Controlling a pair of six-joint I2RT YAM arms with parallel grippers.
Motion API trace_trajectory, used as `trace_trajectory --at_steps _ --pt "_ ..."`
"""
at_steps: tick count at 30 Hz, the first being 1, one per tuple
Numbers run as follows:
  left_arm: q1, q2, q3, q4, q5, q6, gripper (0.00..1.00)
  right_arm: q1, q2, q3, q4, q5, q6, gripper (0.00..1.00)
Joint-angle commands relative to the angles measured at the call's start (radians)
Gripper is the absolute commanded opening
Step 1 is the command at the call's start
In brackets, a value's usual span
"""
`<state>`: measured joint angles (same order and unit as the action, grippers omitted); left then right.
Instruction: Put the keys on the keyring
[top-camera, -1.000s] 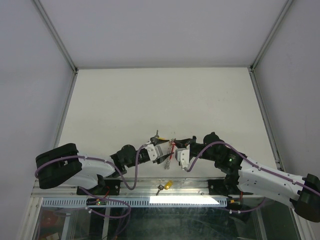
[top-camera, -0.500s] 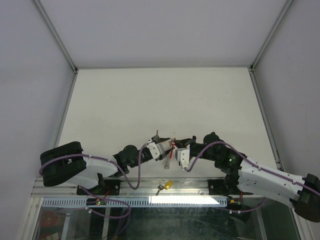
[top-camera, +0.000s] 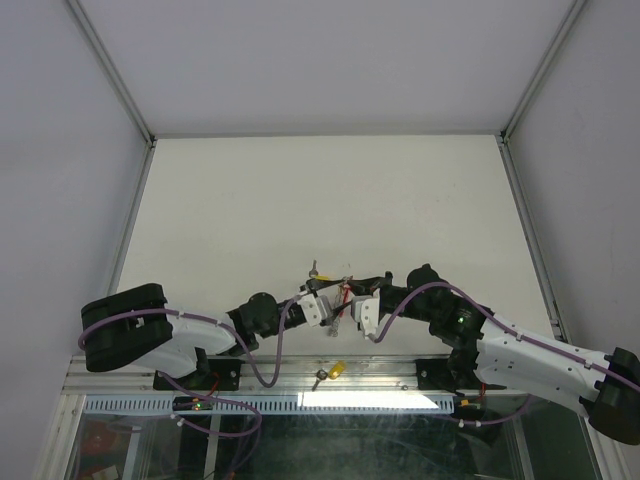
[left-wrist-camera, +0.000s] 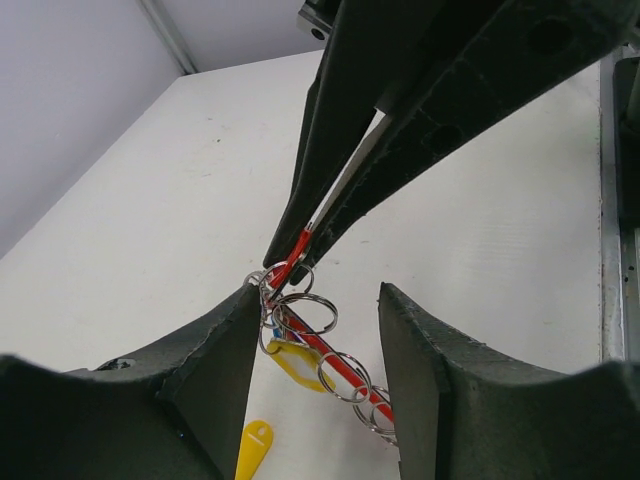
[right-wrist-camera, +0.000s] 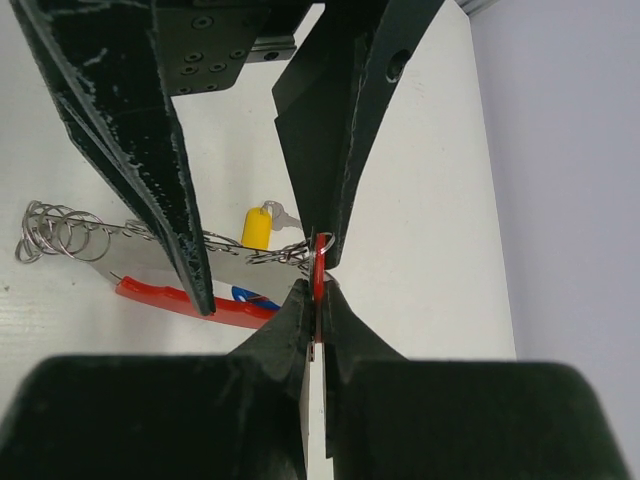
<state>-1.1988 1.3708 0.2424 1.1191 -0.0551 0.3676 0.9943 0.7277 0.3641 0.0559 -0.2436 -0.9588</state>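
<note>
1. Nearest you, one yellow-tagged key (top-camera: 335, 370) lies loose on the metal rail (top-camera: 385, 375) at the table's front edge, so I judge the task unfinished.
2. Just beyond, your right gripper (right-wrist-camera: 318, 285) is pinched tight on the keyring (right-wrist-camera: 150, 292), apparently by the end of its red band. A yellow tag (left-wrist-camera: 292, 360) and a blue tag (right-wrist-camera: 245, 293) sit among its rings; you cannot tell whether they are threaded.
3. Your left gripper (left-wrist-camera: 318, 290) stands half open astride the rings, gripping nothing.
4. Beyond, the white table (top-camera: 300, 200) runs back to pale grey walls (top-camera: 330, 60).
</note>
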Motion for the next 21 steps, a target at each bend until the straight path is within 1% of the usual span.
trace_trajectory --at_steps 1,4,14,19,21 --pt "-0.015 0.003 0.017 0.02 0.021 0.05 0.49 -0.005 -0.013 0.035 0.088 -0.004 0.028 0.0" --pt "-0.02 0.004 0.016 0.012 0.014 0.061 0.47 -0.005 -0.014 0.035 0.091 -0.002 0.033 0.0" --pt "-0.032 0.008 0.009 0.01 -0.022 0.079 0.45 -0.006 -0.013 0.042 0.091 -0.007 0.041 0.0" --pt "-0.036 0.004 0.009 0.008 -0.04 0.087 0.42 -0.006 -0.01 0.041 0.091 -0.008 0.042 0.0" --pt "-0.037 0.004 0.012 0.005 -0.049 0.088 0.39 -0.006 -0.01 0.042 0.091 -0.008 0.044 0.0"
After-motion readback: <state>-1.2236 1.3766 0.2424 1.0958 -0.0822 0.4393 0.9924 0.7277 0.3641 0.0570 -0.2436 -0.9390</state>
